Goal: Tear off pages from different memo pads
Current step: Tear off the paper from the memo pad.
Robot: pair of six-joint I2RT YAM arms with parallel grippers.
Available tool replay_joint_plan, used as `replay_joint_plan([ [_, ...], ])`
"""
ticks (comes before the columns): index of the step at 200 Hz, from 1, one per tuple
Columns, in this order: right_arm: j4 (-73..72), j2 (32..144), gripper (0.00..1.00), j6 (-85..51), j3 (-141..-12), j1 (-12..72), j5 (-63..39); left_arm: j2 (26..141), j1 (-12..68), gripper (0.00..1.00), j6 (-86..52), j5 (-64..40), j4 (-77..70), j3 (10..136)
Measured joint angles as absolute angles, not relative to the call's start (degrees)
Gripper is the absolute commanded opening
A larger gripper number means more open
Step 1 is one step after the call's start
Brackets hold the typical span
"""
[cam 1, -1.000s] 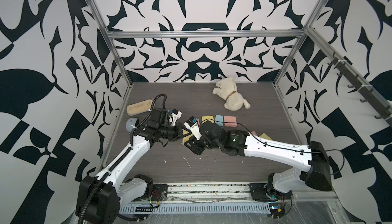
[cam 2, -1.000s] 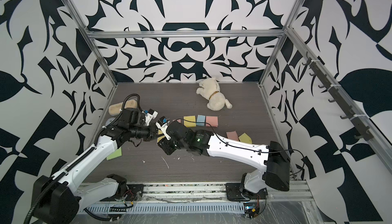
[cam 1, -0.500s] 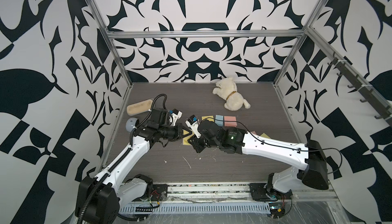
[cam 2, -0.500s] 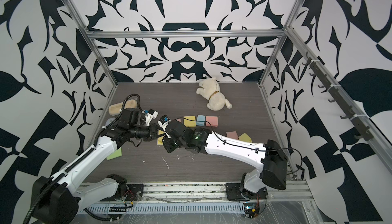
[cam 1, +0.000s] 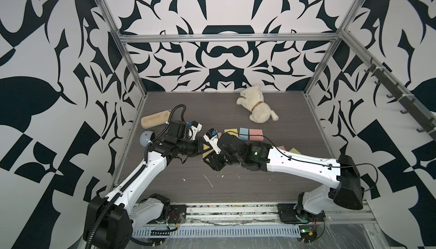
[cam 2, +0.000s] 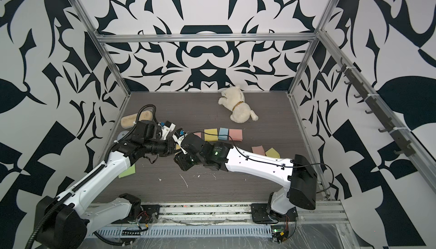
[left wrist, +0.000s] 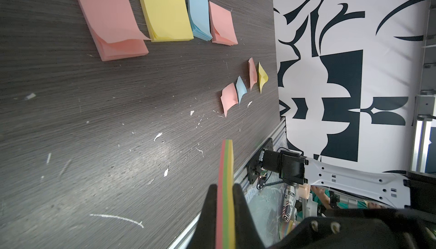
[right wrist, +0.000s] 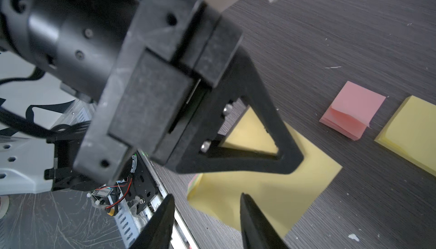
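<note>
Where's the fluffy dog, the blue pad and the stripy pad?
fluffy dog [cam 1: 259,112]: a top view, its body
blue pad [cam 1: 244,132]: a top view, top sheet
stripy pad [left wrist: 226,165]: left wrist view, its edge

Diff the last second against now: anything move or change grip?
The right arm shifted slightly toward the left arm. The right gripper stays at the yellow face of the tricolour pad, jaws open, gripping nothing. The left gripper is still shut on that pad, unmoved. The row of memo pads, loose pages and plush dog are unchanged.

plush dog [cam 1: 257,108] far back; tan block [cam 1: 155,118], maybe brush, left; grey ball [cam 1: 146,138] nearby
</note>
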State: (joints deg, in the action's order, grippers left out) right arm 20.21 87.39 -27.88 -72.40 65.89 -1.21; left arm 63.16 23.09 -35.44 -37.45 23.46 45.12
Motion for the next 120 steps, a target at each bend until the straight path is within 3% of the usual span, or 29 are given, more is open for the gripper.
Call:
replay_joint_plan([
  [73, 19.31, 88.20, 0.34, -30.59, -72.23, 65.47, -1.78, 62.61, 23.70, 0.00, -35.09, -36.73, 23.46, 45.10],
  [97, 19.11, 87.74, 0.45, -31.66, -71.92, 64.69, -2.79, 62.52, 23.81, 0.00, -35.07, -36.58, 23.46, 45.10],
  [120, 18.57, 87.66, 0.48, -32.25, -71.92, 64.20, -4.43, 62.28, 24.03, 0.00, -34.98, -36.53, 23.49, 45.10],
])
